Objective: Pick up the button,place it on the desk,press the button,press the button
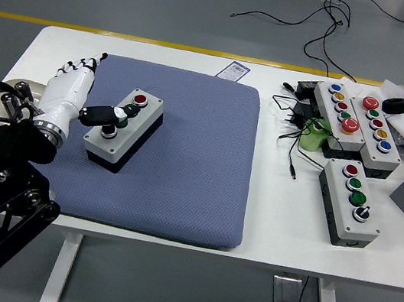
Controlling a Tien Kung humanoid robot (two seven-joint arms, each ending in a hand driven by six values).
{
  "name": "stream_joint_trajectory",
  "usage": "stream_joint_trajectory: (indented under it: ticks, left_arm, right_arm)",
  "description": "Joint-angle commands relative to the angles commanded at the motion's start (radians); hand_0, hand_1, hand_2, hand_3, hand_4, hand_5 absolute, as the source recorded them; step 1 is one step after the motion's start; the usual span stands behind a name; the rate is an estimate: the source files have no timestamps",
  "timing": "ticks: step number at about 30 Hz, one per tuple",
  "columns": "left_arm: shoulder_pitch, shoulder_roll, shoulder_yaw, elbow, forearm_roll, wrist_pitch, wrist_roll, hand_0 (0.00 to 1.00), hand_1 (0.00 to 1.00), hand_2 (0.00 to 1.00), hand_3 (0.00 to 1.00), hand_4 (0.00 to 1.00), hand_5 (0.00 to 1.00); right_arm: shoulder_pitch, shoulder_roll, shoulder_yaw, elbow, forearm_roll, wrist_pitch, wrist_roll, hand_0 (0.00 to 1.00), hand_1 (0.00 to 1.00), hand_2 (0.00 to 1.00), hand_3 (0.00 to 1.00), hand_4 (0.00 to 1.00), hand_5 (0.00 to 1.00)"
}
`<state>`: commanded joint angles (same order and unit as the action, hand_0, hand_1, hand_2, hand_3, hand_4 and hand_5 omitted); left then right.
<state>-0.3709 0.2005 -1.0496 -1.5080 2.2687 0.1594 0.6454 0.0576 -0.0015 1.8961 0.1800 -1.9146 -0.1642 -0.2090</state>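
A grey button box [143, 124] with a black base lies on the blue mat [190, 172], left of the mat's middle. It carries a red button [140, 99], two green buttons [131, 110] and a black-and-white knob [109, 132] in a row. My left hand [80, 92], white with black tips, is at the box's left side. Its four fingers [92, 63] point straight up the table, away from the box. Its thumb [103, 114] reaches across the box top, its tip resting at the green buttons. The hand grasps nothing.
Three more button boxes [352, 203] [379, 134] [339, 112] stand on the white table [266, 231] to the right, among black cables [297, 140] and a green object [315, 135]. Black rolls [394, 106] and bags sit at the far right corner.
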Motion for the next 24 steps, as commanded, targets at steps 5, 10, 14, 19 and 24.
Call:
stream_joint_trajectory:
  ticks: [5,10,14,19,24]
  left_arm:
    - [-0.003,-0.027,0.025,0.025,0.0,-0.015,0.0,0.998,0.998,0.998,0.998,0.998,0.552]
    - [-0.007,-0.071,0.035,0.073,-0.005,-0.017,0.0,0.998,0.998,0.998,0.998,0.998,0.557]
    - [-0.017,-0.094,0.039,0.112,-0.01,-0.019,0.0,0.998,0.998,0.998,0.998,0.998,0.557]
    - [-0.033,-0.126,0.026,0.168,0.0,-0.019,0.0,0.998,0.998,0.998,0.998,0.998,0.559]
    - [-0.045,-0.151,0.016,0.198,0.0,-0.059,0.0,0.998,0.998,0.998,0.998,0.998,0.552]
  right_arm:
    - [0.0,-0.001,-0.003,0.0,0.006,-0.001,0.0,0.536,0.657,0.708,0.625,0.306,0.156]
    - [-0.001,-0.002,-0.006,0.0,0.007,-0.001,-0.001,0.534,0.657,0.708,0.625,0.305,0.156]
    - [-0.003,-0.002,-0.009,0.0,0.006,0.0,-0.002,0.534,0.657,0.708,0.625,0.305,0.156]
    - [-0.005,-0.003,-0.008,0.0,0.005,0.0,-0.002,0.532,0.657,0.708,0.625,0.305,0.158]
    - [-0.006,-0.004,-0.009,0.0,0.005,0.0,-0.001,0.531,0.657,0.707,0.625,0.305,0.156]
